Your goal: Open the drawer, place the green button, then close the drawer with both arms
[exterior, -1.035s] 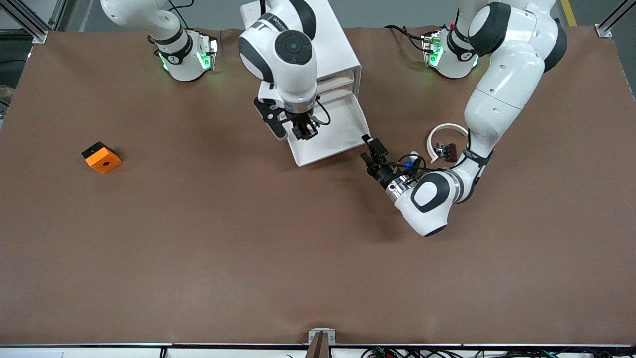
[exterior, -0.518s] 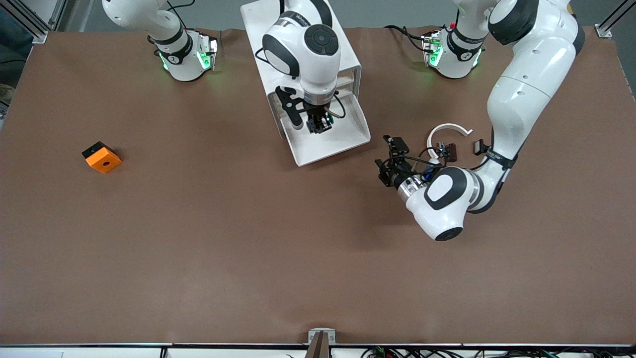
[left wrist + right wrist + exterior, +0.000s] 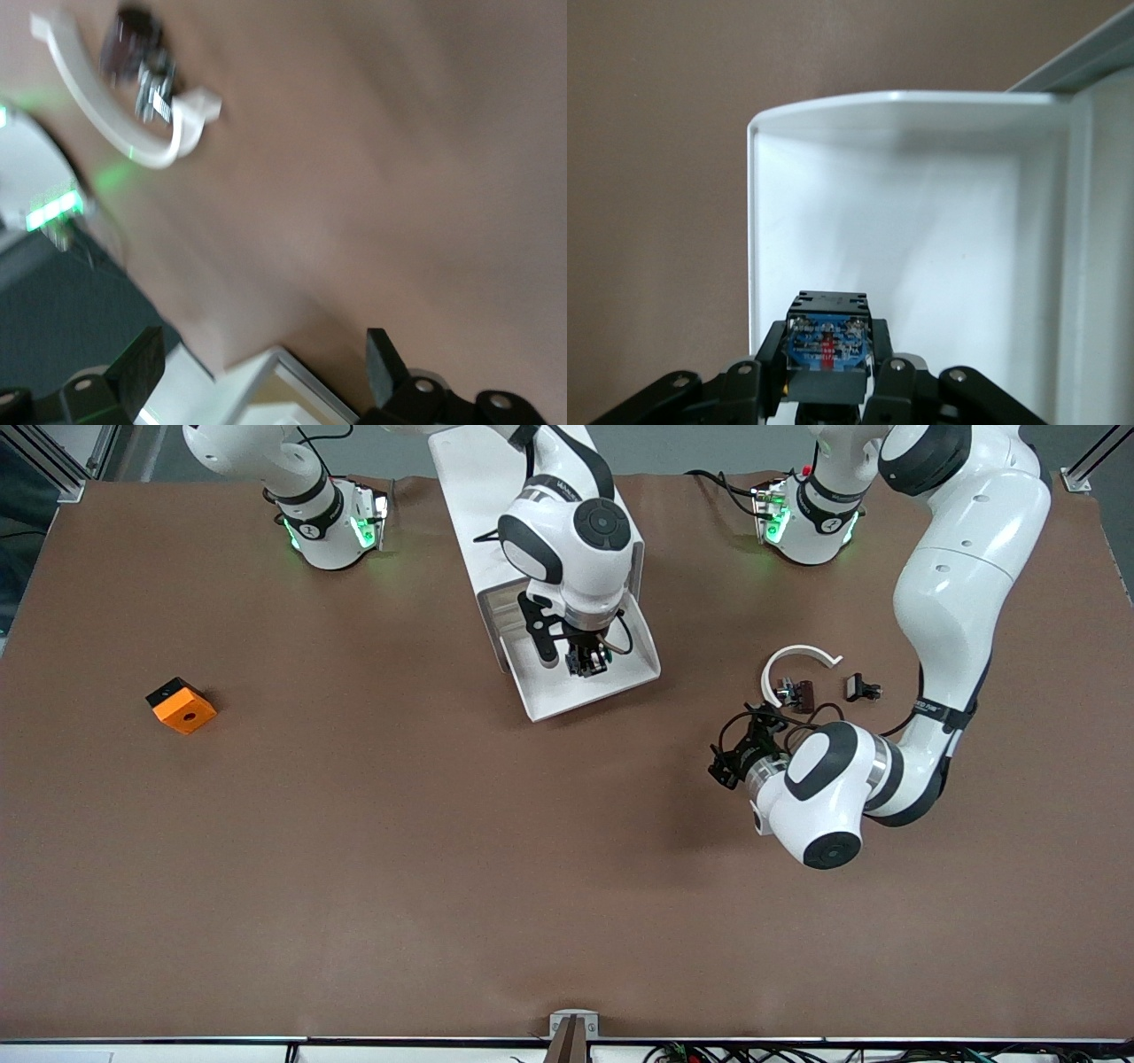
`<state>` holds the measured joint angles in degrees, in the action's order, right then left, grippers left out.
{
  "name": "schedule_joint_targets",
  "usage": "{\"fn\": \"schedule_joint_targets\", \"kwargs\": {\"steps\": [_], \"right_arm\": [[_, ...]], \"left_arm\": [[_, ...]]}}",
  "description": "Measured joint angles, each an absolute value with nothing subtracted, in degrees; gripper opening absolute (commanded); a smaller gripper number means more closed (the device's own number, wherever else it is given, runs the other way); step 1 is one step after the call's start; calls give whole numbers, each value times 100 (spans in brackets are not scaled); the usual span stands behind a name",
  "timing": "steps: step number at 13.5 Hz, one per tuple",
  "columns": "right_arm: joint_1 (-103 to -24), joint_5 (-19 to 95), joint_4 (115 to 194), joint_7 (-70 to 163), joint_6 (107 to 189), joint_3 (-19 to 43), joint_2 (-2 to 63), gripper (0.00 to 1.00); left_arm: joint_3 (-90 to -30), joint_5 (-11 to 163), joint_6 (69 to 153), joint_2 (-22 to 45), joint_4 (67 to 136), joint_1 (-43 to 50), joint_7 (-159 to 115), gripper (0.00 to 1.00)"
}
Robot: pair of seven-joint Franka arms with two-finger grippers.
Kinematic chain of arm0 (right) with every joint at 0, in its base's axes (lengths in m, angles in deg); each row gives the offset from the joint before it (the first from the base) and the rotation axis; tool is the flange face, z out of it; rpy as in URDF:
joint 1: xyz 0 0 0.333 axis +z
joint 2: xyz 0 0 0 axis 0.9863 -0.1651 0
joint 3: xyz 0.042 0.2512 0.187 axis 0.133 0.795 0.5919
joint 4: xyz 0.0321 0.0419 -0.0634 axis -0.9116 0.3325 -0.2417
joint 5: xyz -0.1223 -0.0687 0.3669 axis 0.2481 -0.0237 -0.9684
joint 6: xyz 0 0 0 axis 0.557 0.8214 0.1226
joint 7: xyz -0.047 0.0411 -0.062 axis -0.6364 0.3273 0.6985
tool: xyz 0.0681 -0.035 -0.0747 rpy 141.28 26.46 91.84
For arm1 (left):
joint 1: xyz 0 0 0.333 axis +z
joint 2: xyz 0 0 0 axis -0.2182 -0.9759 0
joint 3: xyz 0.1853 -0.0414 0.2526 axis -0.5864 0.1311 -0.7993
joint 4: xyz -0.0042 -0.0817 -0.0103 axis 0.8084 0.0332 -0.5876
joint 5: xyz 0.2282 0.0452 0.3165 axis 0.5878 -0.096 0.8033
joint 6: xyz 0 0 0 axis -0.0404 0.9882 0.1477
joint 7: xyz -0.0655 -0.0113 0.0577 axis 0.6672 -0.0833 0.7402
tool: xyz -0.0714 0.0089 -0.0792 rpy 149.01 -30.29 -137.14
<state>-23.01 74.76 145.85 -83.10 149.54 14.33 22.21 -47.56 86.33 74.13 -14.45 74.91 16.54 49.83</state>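
Button in hand, our right tool hangs over the open drawer, its fingers clamped on the dark blocky body; the right wrist view shows the white tray floor directly below it. A second ago this tool sat above the drawer's corner toward the right arm's end of the bench; since then we have carried it in over the middle of the tray. We judge that the drawer is already pulled out and the placing step is nearly due: lower and let go.

Our left tool has pulled away from the drawer's front corner, where it was a second ago, and now hovers over bare bench near the white curved piece and the small dark parts. Its fingers stand apart and hold nothing. We take it that this arm has finished pulling and now waits to push the drawer shut.

The orange cube lies well apart, toward the right arm's end.
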Motion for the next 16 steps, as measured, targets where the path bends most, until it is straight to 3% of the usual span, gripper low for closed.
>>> {"fn": "schedule_joint_targets", "kwargs": {"steps": [5,12,16], "right_arm": [[-2297,7454,14210,-8445,15085,1434,1727,0],[-2149,7337,14118,-8521,15182,1441,1719,0],[-2051,7331,14113,-8693,15183,1442,1718,0]], "left_arm": [[-4758,9397,7912,-1200,7329,1866,3409,100],[-4757,9895,9379,-1117,7330,1984,1709,100],[-4757,10124,9766,-1117,7331,1978,1243,100]]}}
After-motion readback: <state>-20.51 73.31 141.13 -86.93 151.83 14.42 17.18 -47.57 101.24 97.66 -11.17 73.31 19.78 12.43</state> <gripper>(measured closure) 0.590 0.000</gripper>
